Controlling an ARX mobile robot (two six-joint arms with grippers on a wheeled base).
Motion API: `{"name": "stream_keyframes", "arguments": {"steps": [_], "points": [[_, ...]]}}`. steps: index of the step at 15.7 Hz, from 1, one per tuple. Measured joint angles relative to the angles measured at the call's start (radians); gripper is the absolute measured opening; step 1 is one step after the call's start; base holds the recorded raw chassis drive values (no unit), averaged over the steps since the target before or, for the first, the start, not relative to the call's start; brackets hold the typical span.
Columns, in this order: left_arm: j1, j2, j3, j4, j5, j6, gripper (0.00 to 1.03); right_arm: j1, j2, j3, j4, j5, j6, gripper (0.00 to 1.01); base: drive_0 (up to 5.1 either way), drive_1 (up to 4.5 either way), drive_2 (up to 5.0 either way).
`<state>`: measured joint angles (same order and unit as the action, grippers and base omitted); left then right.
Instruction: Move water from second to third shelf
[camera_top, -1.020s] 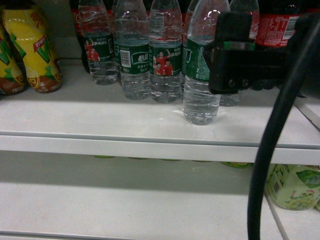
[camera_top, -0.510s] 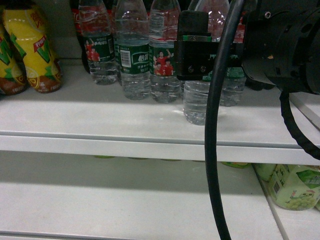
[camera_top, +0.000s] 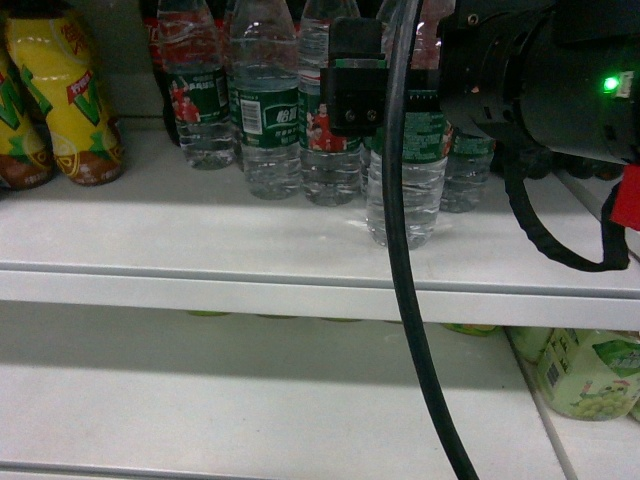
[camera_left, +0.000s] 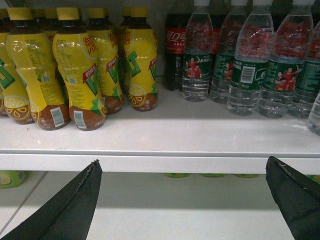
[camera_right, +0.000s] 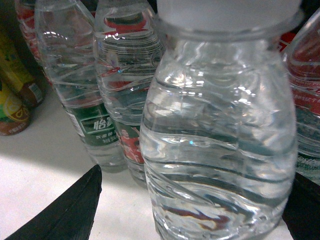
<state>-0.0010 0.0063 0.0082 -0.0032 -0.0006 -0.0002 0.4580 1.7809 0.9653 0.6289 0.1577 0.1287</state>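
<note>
The water bottle (camera_top: 405, 190), standing foremost on the upper shelf (camera_top: 200, 250), is straddled by the spread fingers of the right end effector (camera_right: 190, 200); being full, heavy, slick and thin-walled, it is best gripped around its ribbed middle.

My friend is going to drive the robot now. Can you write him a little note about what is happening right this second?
Right gripper: open, one finger on each side of the front water bottle, not closed on it.
Left gripper: open, holding nothing, low in front of the shelf edge.
Done: right arm lined up on the bottle.
Left: squeeze, lift it off this shelf, set it on the third shelf, let go.
</note>
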Motion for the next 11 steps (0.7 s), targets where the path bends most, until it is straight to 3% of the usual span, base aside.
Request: {"name": "stream_keyframes", "arguments": {"steps": [2, 9, 10, 11], "points": [[0.000, 0.000, 0.000, 0.000, 0.000, 0.000, 0.98, -0.001, 0.037, 0.033, -0.011, 0.019, -0.017, 0.98, 0.0, 0.00, 0.0], [0.000, 0.000, 0.000, 0.000, 0.000, 0.000, 0.98, -0.006, 0.083, 0.103, -0.051, 0.085, -0.017, 0.98, 0.0, 0.00, 0.0], [0.000, 0.000, 0.000, 0.000, 0.000, 0.000, 0.98, -0.003, 0.083, 0.106, -0.050, 0.086, -0.013, 0.94, 0.0, 0.00, 0.0], [0.000, 0.000, 0.000, 0.000, 0.000, 0.000, 0.98, 0.005, 0.083, 0.109, -0.055, 0.085, -0.002, 0.77, 0.0, 0.00, 0.0]]}}
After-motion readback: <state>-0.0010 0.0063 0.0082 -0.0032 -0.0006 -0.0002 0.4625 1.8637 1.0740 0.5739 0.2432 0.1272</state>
